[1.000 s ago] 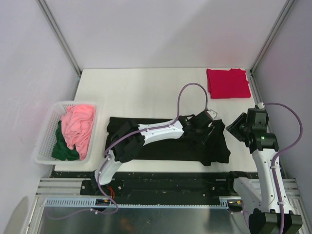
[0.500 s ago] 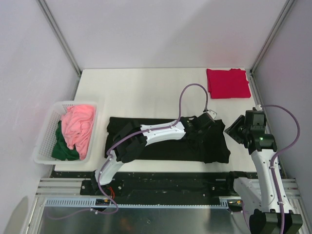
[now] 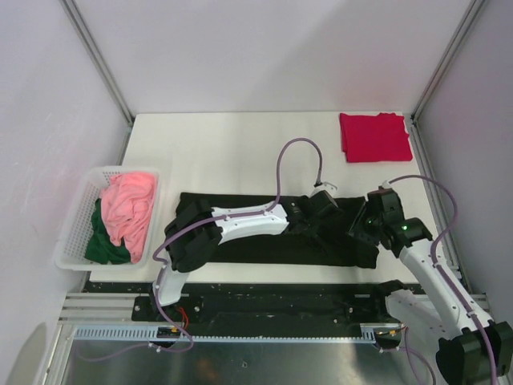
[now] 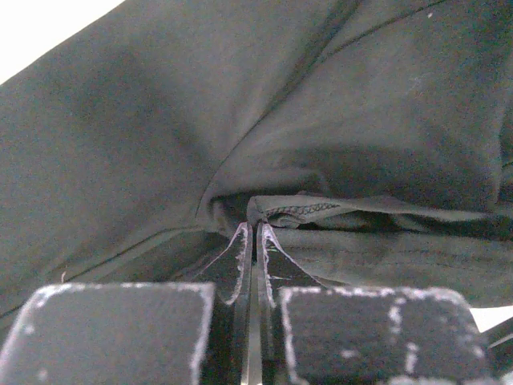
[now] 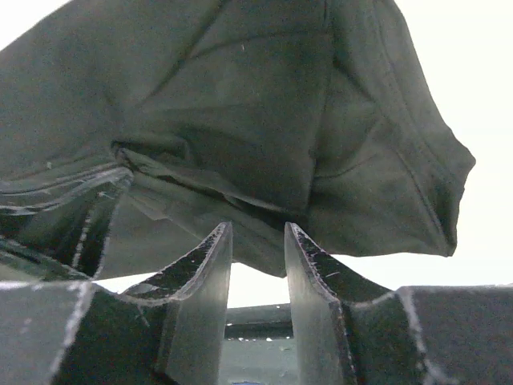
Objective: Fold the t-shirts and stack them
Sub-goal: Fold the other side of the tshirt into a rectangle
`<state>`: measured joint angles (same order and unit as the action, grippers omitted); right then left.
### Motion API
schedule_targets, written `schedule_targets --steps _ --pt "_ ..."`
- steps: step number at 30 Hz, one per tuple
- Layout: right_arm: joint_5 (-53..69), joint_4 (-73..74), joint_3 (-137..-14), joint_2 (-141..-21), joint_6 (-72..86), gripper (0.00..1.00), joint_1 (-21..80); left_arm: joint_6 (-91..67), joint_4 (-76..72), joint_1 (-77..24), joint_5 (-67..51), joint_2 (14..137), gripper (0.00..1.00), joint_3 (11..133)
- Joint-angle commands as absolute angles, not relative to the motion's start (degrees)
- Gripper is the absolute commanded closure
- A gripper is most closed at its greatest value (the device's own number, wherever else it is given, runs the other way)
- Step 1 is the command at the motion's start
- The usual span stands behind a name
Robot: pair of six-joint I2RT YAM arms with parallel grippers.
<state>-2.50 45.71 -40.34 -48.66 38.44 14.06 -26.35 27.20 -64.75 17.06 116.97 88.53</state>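
Operator: Left end effector state?
Checker: Fingers pressed together. A hem fold of the black t-shirt appears nipped at the tips, though shadow hides the contact.
Operator: Right end effector?
Checker: Fingers spread, nothing between them, at the shirt's right edge.
Operator: Shirt locations?
Checker: Black t-shirt lies spread across the lower centre of the desk. Crimson t-shirt lies folded at upper right. Pink garment and dark green garment sit in the white basket, left.
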Motion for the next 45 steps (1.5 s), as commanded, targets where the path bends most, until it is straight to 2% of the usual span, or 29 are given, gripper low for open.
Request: schedule_targets --steps 1,6,17,33,37,45 --pt "-7.3 44.38 -37.99 -48.92 43.27 0.63 19.63 -29.44 25.12 -64.45 18.83 112.03 0.98 85.68" --pt "-12.16 46.52 -37.44 -49.12 48.03 0.62 24.58 -30.99 24.24 -64.18 17.6 110.5 0.98 83.0" --pt "-14.06 46.35 -35.52 -51.41 52.89 0.6 25.05 -32.43 22.57 -64.1 16.02 109.42 0.98 79.68" --pt "-8.21 44.52 -31.12 -48.14 55.59 0.61 25.71 -33.12 22.31 -63.99 15.78 108.07 0.97 77.83" --pt "-7.72 44.74 -31.14 -46.83 56.45 0.69 27.07 -33.6 22.11 -64.0 15.77 107.58 0.97 77.02" --pt "-6.0 43.22 -31.29 -46.15 56.79 0.97 29.5 -35.4 21.54 -64.03 15.5 106.05 0.95 74.53"
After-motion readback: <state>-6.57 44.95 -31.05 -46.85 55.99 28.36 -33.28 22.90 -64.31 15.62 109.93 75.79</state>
